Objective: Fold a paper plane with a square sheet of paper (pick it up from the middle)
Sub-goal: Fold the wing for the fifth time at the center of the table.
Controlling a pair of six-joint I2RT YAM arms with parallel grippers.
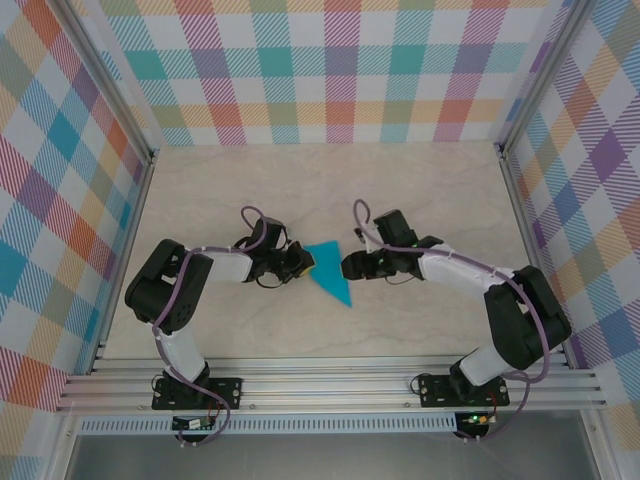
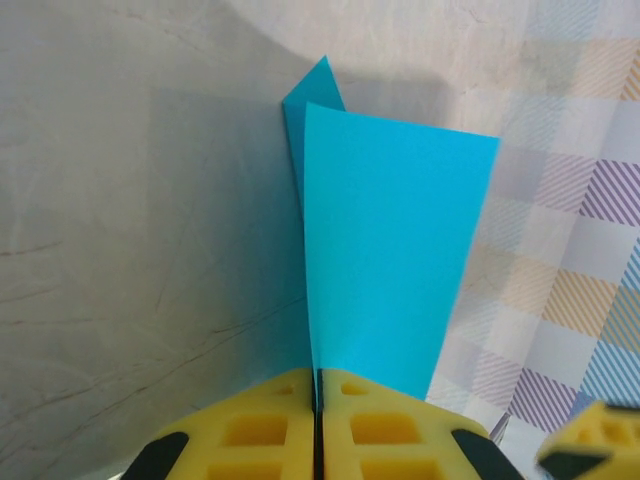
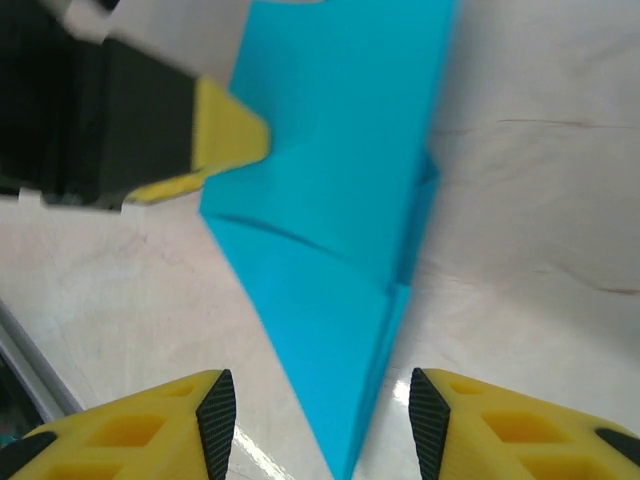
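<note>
The teal sheet of paper point(image 1: 328, 272) is folded into a narrow pointed dart shape and sits between the two arms near the table's middle, its point toward the near right. My left gripper point(image 1: 300, 262) is shut on the paper's left edge. In the left wrist view the yellow jaws point(image 2: 320, 385) meet on the paper point(image 2: 390, 250), which stands up from them. My right gripper point(image 1: 347, 266) is open just right of the paper. Seen from the right wrist, its fingertips point(image 3: 322, 425) straddle the pointed end of the paper point(image 3: 340, 200) without touching it.
The pale tabletop point(image 1: 420, 190) is boxed in by plaid walls point(image 1: 330, 70) at the back and both sides. An aluminium rail point(image 1: 330, 385) runs along the near edge by the arm bases. The left gripper's finger point(image 3: 225, 140) shows in the right wrist view.
</note>
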